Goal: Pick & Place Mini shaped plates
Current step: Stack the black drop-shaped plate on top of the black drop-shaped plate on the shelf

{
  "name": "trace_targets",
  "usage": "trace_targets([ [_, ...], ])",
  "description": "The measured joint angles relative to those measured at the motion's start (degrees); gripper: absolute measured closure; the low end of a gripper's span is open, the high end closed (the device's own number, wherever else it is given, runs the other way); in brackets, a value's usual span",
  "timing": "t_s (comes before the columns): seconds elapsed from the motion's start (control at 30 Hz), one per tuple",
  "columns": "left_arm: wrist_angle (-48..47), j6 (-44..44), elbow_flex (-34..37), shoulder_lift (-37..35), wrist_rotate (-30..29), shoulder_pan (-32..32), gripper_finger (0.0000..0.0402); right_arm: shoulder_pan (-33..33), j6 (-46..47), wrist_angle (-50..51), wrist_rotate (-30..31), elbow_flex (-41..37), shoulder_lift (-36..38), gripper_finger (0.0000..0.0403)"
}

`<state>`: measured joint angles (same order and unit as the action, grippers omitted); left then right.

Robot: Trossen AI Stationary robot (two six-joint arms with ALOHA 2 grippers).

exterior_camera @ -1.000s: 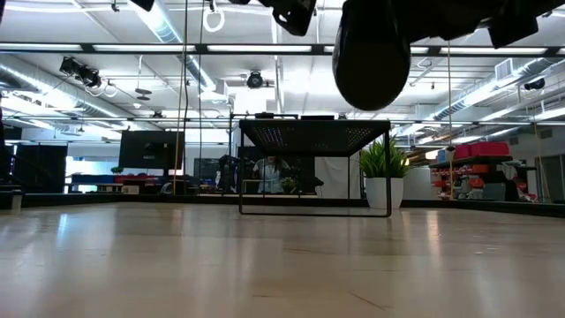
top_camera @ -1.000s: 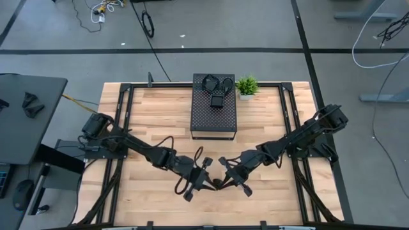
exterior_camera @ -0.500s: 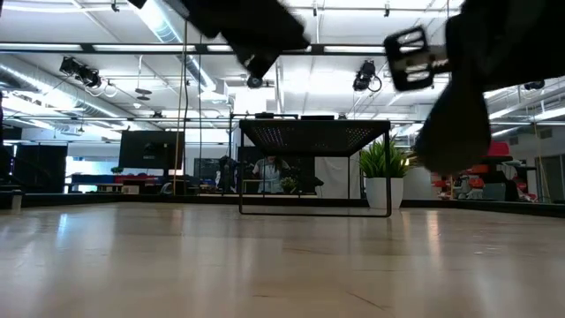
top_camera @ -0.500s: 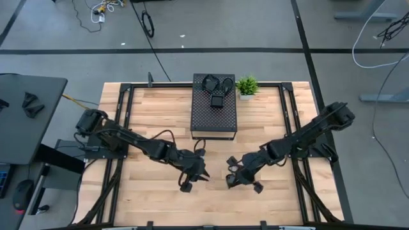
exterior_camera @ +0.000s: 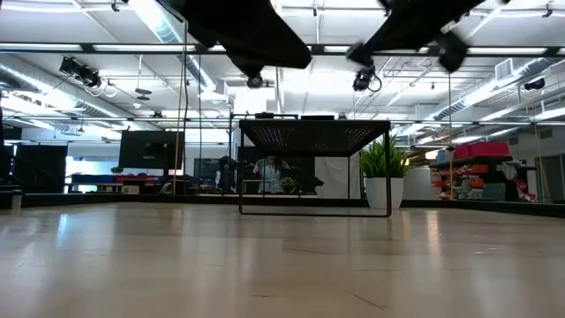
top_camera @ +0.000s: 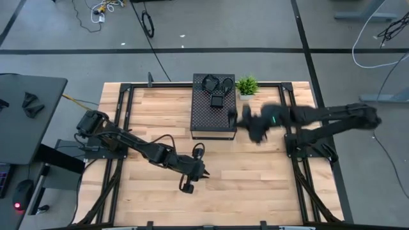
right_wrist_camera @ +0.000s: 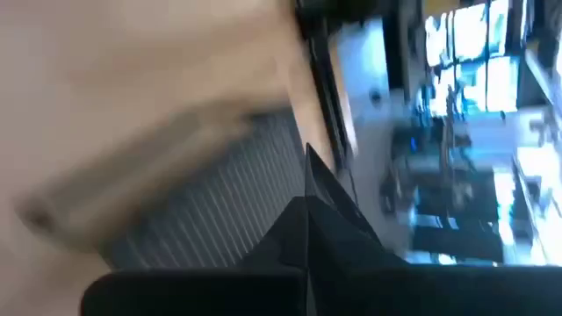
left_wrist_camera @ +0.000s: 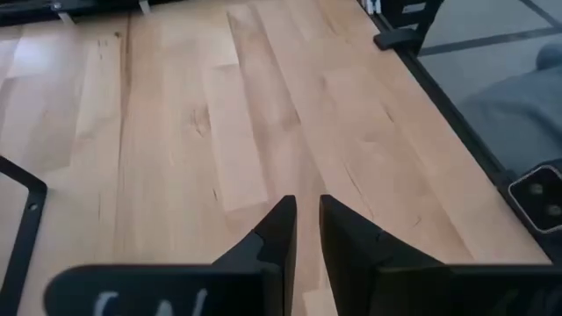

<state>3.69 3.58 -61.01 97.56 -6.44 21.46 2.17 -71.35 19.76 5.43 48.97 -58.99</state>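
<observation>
Across the wooden counter, the large black perforated box stands at the middle of the far side, and neither of the two dark arms carries anything. The right arm reaches in just beside the box's right wall. Its right hand is clenched shut with nothing visible between the fingers. The left arm stretches over bare boards out from the box's near end. Its left hand has the fingers parted by only a slim gap, and that gap is empty. The only likely mini shaped plates in view are a few small dark pieces on top of the box at its far end, beside the small green potted plant at the box's far right corner. Their exact shapes are too small to make out. They lie near the right hand and well apart from the left. The step in hand appears to be an empty-handed reach between picks. The next move would call for the right hand to unclench above the box's far end and come down over one plate's rim.
</observation>
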Motion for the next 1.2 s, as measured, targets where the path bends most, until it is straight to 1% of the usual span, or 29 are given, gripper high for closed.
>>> trace_targets([
  [0.1,-0.15,0.05,0.0,0.0,0.02,-0.49,0.0346,-13.14,-7.83,-0.85,-6.52,2.09,-2.45,0.0403],
  [0.2,0.39,0.07,0.0,0.0,0.02,-1.11,0.0346,-24.53,-11.74,-2.4,-14.45,4.5,-6.98,0.0403],
  [0.27,0.28,0.08,0.0,0.0,0.01,-1.5,0.0346,-30.2,-13.58,-2.56,-17.89,6.46,-10.84,0.0403],
  [0.37,0.46,0.08,0.0,0.0,0.02,-2.16,0.0346,-35.69,-14.66,-2.85,-21.32,9.86,-17.0,0.0403],
  [0.5,0.78,0.25,0.0,0.0,0.01,-2.88,0.0346,-39.03,-14.71,-2.07,-25.24,13.18,-23.14,0.0403],
  [0.6,0.84,0.24,0.0,0.0,0.0,-2.98,0.0346,-40.03,-14.69,-1.99,-25.69,13.93,-24.87,0.0403],
  [0.8,0.92,0.21,0.0,0.0,0.04,-2.86,0.0346,-40.6,-14.03,-1.06,-25.67,13.94,-25.08,0.0402],
  [1.0,1.08,0.24,0.0,0.0,0.03,-2.87,0.0346,-41.33,-13.98,-1.22,-24.02,13.94,-25.15,0.038],
  [1.2,1.13,0.5,0.0,0.0,0.04,-2.85,0.0346,-42.79,-13.6,-1.22,-23.91,13.94,-25.15,0.0375],
])
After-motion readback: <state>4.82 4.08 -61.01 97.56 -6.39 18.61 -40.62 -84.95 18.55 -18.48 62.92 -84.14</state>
